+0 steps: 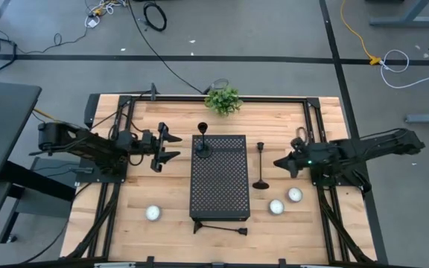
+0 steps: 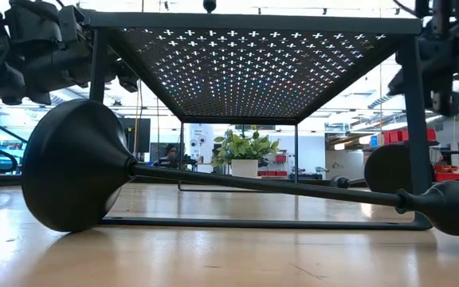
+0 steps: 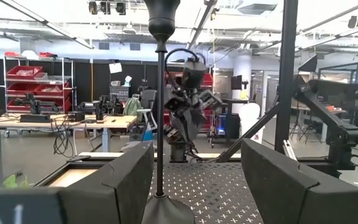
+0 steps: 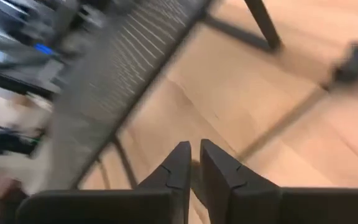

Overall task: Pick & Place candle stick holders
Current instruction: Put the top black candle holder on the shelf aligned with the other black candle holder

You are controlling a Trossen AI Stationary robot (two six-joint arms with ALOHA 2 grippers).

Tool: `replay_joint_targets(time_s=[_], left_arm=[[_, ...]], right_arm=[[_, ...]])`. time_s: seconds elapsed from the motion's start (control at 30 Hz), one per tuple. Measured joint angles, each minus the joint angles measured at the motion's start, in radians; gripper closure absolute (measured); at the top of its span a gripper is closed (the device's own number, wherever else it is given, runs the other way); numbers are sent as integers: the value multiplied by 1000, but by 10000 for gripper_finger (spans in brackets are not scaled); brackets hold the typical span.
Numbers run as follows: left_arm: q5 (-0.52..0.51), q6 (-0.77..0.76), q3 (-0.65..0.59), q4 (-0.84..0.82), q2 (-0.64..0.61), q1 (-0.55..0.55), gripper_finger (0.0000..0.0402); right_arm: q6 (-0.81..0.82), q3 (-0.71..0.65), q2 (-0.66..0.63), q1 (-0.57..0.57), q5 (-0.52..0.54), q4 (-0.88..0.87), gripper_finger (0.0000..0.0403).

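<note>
Holders sit in three spots: one upright on the perforated box (image 1: 220, 176) near its far end (image 1: 202, 145), one lying on the bench just off the box's right side (image 1: 261, 168), one lying along the box's near edge (image 1: 219, 227). Your left gripper (image 1: 171, 147), fingers spread wide, faces the box-top holder; close low on the stem, squarely. Your right gripper (image 1: 280, 163), fingers nearly together, hovers beside the bench holder.
</note>
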Motion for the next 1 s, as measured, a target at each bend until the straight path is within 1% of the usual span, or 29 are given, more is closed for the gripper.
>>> replay_joint_targets(time_s=[0.13, 0.23, 0.3, 0.4, 0.6, 0.77, 0.9, 1.0], left_arm=[[0, -2, 0, 0, 0, 0, 159], [0, -6, 0, 0, 0, 0, 159], [3, -6, 0, 0, 0, 0, 159], [6, -6, 0, 0, 0, 0, 159], [7, -27, 0, 0, 0, 0, 159], [7, -38, 0, 0, 0, 0, 159], [7, -40, 0, 0, 0, 0, 159], [7, -40, 0, -1, 0, 0, 159]], right_arm=[[76, 130, 209, 0, -43, -122, 371], [93, 223, 353, 0, -76, -224, 371], [102, 267, 430, 0, -79, -287, 371], [123, 296, 520, -5, -95, -297, 366], [130, 295, 625, -10, -117, -236, 334], [131, 289, 674, -10, -133, -234, 305], [128, 289, 688, -10, -110, -232, 290], [131, 289, 693, -10, -75, -238, 285]])
